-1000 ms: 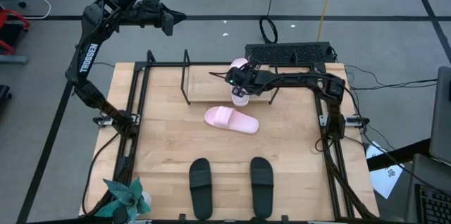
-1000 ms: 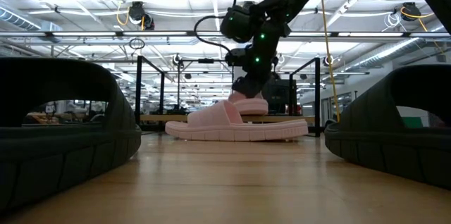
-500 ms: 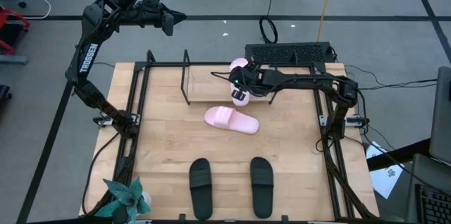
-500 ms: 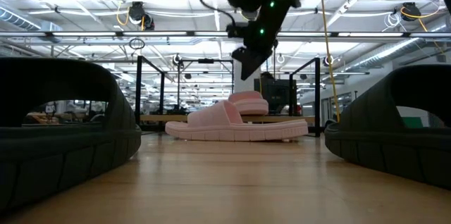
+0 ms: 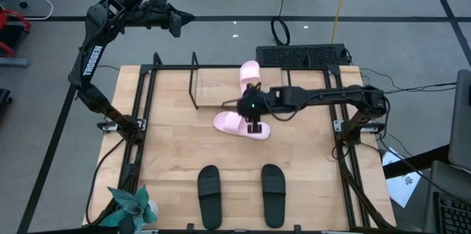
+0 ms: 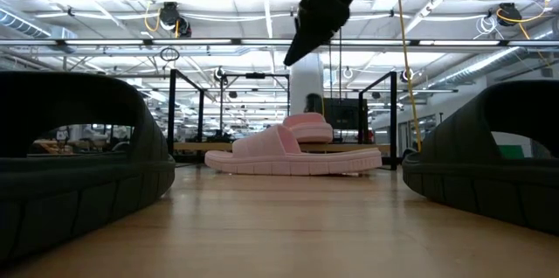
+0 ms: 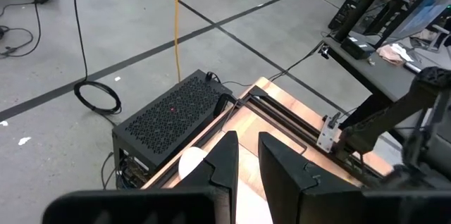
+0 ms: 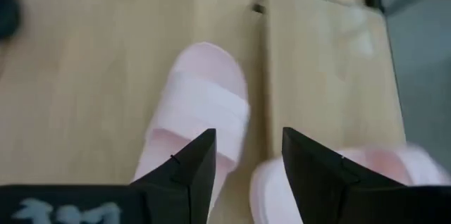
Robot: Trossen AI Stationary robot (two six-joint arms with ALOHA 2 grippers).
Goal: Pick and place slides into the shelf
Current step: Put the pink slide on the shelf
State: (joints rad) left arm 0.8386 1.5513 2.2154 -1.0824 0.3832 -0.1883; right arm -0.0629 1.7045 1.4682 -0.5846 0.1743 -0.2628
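A pale pink slide [image 5: 241, 125] [image 8: 197, 111] lies sole down in the middle of the table. Its partner [image 5: 250, 72] [image 8: 366, 171] lies on the wooden base of the shelf [image 5: 195, 79] at the far side. Two black slides [image 5: 209, 186] [image 5: 273, 193] rest on their soles near the front edge. My right gripper [image 5: 250, 110] [image 8: 246, 155] hangs open above the pink slide on the table, slanting down and touching nothing. My left gripper [image 5: 175, 22] [image 7: 246, 157] is held high beyond the far left corner, its fingers a narrow gap apart and empty.
A black perforated box [image 5: 302, 56] stands behind the far edge. A potted plant [image 5: 132, 208] sits at the near left corner. Black frame rails [image 5: 140, 123] run along both table sides. Bare wood lies between the pink and the black slides.
My right gripper has drawn away from the pink slide on the shelf. It has risen, swung toward the near edge and rolled, and now hangs over the pink slide on the table. The slide on the shelf has stayed there.
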